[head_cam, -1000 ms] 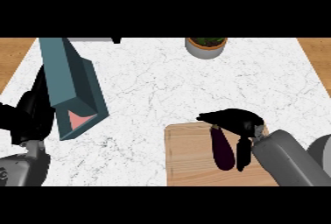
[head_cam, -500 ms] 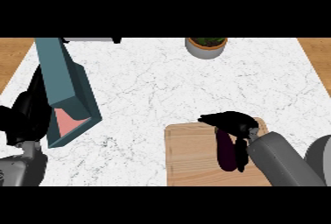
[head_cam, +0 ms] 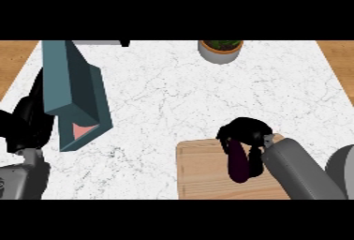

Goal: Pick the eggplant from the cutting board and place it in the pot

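Grasping is the step in hand: the right hand (head_cam: 243, 133) curls round the eggplant (head_cam: 239, 164), which lies on the cutting board (head_cam: 204, 171). Next comes lifting toward the pot (head_cam: 72, 93) (well apart, left).

The right hand (head_cam: 245, 131) curls around the eggplant (head_cam: 239, 164) on the cutting board (head_cam: 204, 171) at the counter's (head_cam: 166, 93) near right edge.
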Available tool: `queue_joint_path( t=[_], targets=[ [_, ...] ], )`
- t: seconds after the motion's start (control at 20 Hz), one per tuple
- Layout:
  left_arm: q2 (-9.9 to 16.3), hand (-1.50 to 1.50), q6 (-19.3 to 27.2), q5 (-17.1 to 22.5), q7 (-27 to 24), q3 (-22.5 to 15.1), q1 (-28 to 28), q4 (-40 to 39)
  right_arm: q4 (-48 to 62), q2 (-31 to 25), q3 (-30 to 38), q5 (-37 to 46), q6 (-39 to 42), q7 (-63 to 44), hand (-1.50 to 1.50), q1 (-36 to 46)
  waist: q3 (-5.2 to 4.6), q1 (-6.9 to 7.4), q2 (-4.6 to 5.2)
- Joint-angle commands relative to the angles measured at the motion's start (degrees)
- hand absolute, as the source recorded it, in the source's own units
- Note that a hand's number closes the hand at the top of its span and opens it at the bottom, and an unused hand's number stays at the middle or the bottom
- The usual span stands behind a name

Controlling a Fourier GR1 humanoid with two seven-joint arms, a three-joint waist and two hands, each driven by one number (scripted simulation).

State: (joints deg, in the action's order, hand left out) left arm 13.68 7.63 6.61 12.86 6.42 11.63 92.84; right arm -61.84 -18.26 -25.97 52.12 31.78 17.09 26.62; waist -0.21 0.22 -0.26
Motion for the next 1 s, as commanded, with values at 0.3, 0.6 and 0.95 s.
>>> queue_joint_path(
  t=[0.3,0.6,0.95],
  targets=[
    [0.67,0.00,0.31,-0.37,0.68,1.60,-0.86,1.06,4.11,6.81,20.59,-2.91,-9.75,-25.24,1.50,-2.66,0.20,-3.29,-0.28],
    [0.38,0.00,0.38,-0.51,0.76,1.26,-1.50,1.80,3.02,13.49,33.34,-2.22,-27.65,-50.62,1.50,0.42,0.12,-2.00,-0.25],
    [-0.81,0.00,1.33,-2.02,1.75,-0.72,0.99,0.90,-5.48,18.14,28.37,9.25,-44.37,-73.43,1.50,6.44,0.11,-1.01,-0.19]
  ],
)
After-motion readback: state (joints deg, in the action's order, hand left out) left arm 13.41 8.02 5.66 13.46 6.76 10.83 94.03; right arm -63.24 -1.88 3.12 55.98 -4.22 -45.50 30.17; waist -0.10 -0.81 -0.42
